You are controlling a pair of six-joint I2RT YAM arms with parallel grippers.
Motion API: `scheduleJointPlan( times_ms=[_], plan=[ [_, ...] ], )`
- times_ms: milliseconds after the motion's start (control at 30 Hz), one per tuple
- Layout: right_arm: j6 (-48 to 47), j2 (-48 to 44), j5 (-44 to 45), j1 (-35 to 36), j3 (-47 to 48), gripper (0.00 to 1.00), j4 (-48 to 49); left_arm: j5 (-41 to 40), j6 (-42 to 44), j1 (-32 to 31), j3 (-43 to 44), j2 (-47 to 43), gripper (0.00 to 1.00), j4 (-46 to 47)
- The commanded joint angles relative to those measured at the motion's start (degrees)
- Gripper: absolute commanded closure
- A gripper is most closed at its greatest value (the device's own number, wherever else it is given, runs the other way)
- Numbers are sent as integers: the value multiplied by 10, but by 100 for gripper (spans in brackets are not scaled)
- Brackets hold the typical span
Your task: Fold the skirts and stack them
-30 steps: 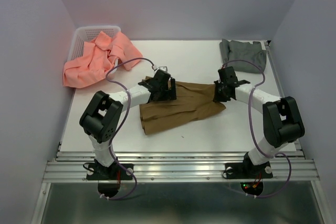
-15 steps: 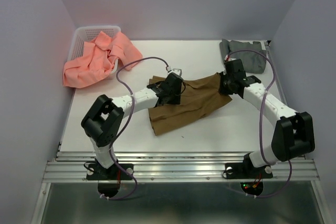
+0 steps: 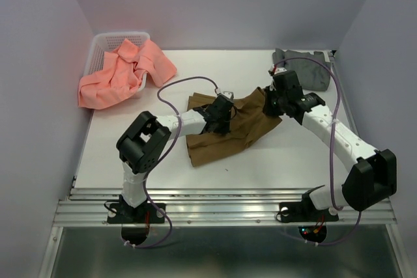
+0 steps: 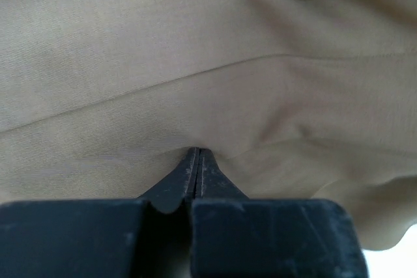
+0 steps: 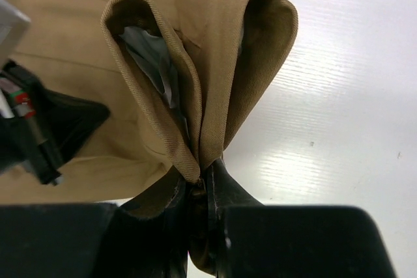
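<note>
The tan-brown skirt (image 3: 225, 136) lies rumpled mid-table. My left gripper (image 3: 223, 114) sits on its upper middle; in the left wrist view the gripper (image 4: 197, 152) is shut, tips buried in a small pucker of the tan cloth (image 4: 195, 63). My right gripper (image 3: 274, 101) is shut on the skirt's right end, which is lifted off the table; in its wrist view the gripper (image 5: 205, 172) pinches a doubled hem (image 5: 215, 50). The grey skirt (image 3: 303, 69) lies at the back right. The salmon-pink skirt (image 3: 124, 73) is bunched at the back left.
A white lattice basket (image 3: 114, 39) stands in the back left corner, with the pink skirt draped over its front rim. White table (image 3: 156, 154) shows in front of and to the left of the tan skirt. Lilac walls close in the back and both sides.
My left gripper slid right along the tan skirt and went from open to shut. My right gripper rose and moved back, lifting the skirt's right end and dragging the cloth rightward.
</note>
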Motion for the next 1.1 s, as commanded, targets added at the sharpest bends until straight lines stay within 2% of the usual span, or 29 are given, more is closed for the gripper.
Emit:
scheduleJointPlan(
  times_ms=[0, 167, 400, 533, 900, 1067],
  plan=[
    [24, -10, -20, 19, 59, 99, -15, 22, -16, -3, 13, 7, 100, 28],
    [67, 20, 12, 82, 105, 99, -54, 16, -30, -3, 1, 12, 100, 36],
    [158, 48, 36, 125, 151, 100, -78, 13, -55, -3, -14, 13, 100, 40],
    [189, 70, 30, 140, 144, 100, -66, 16, -69, -3, -27, 1, 100, 64],
    [291, 74, -7, 140, 70, 99, 50, 16, -114, -3, -62, -29, 100, 100],
    [298, 84, 4, 140, 60, 99, 56, -11, -115, -3, -51, -71, 100, 71]
  ],
)
